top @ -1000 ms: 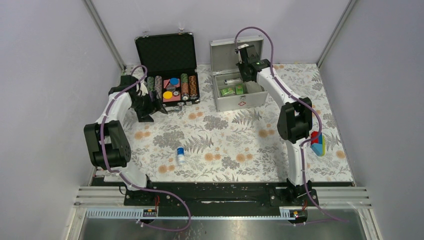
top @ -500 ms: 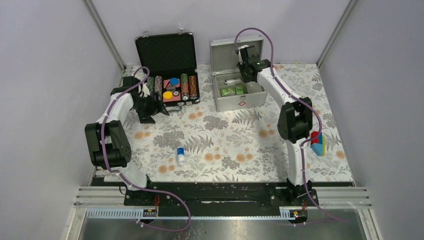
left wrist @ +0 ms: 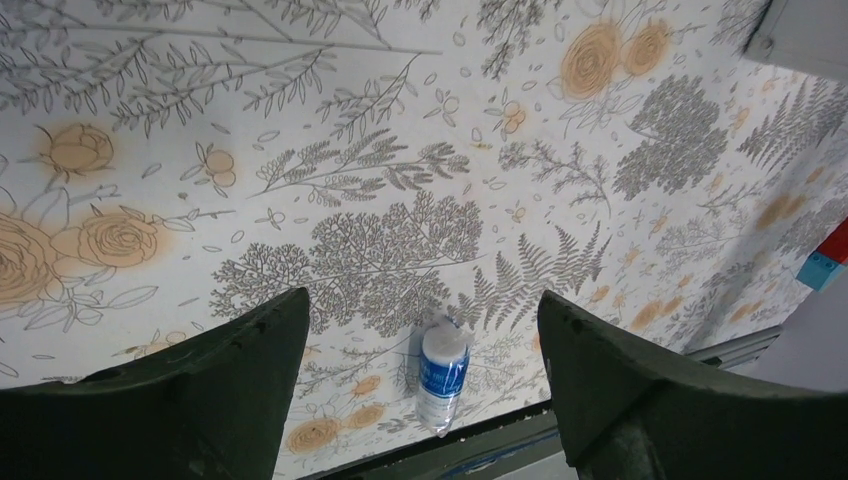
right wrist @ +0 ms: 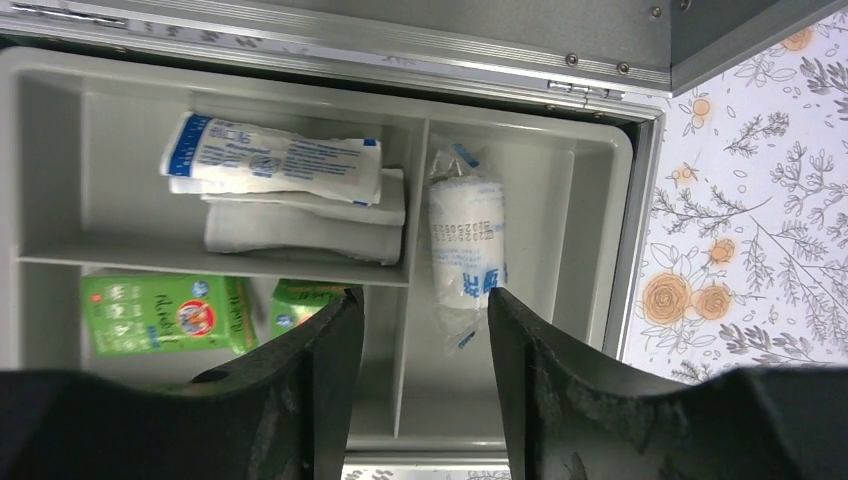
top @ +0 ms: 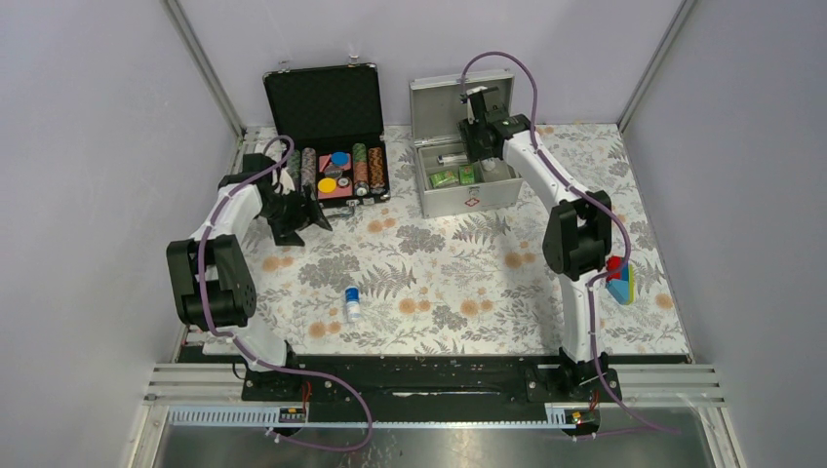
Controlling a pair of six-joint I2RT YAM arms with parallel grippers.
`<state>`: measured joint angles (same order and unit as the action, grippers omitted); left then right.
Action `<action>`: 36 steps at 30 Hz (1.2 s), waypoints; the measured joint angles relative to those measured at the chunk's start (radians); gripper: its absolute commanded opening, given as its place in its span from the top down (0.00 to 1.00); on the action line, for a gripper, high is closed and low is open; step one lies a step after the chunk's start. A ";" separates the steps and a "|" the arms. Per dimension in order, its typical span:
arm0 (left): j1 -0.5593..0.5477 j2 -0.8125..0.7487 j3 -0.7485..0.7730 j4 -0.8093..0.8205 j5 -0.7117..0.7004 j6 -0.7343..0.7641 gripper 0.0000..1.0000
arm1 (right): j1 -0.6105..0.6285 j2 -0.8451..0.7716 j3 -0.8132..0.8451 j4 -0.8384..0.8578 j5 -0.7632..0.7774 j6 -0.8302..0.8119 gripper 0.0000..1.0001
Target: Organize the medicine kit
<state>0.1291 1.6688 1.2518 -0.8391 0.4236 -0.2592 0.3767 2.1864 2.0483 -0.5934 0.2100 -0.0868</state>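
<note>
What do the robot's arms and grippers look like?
The left arm and right arm have white shells with black joints; a purple cable loops along each. The left gripper and right gripper have dark, curved, tapering fingers.

The medicine kit (top: 468,203) sits at the back of the tabletop (top: 458,283), chip case (top: 332,146) on its left, small bottle (top: 352,303) well in front.

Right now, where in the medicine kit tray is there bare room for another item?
Free: the right compartment below the bandage roll, between the centre divider and the tray wall, in the right wrist view. Also the long compartment's left end, beside the white packets. Crowded: the compartment with the green boxes.
</note>
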 measured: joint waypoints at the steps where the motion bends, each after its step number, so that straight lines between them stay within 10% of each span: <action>1: 0.000 -0.001 -0.012 0.001 0.000 0.000 0.16 | 0.000 -0.006 0.000 -0.002 -0.011 0.007 0.44; 17: -0.206 0.003 -0.187 -0.018 0.079 0.084 0.43 | 0.000 -0.291 -0.238 -0.002 -0.142 0.064 0.44; 30: -0.366 0.153 -0.177 -0.095 0.076 0.153 1.00 | 0.000 -0.380 -0.377 -0.016 -0.193 0.097 0.45; 36: -0.365 0.162 -0.096 -0.128 0.078 0.184 1.00 | 0.000 -0.389 -0.378 -0.015 -0.197 0.096 0.46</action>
<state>-0.2363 1.8305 1.1557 -0.9668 0.5014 -0.0753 0.3767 1.7977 1.6707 -0.6083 0.0128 0.0093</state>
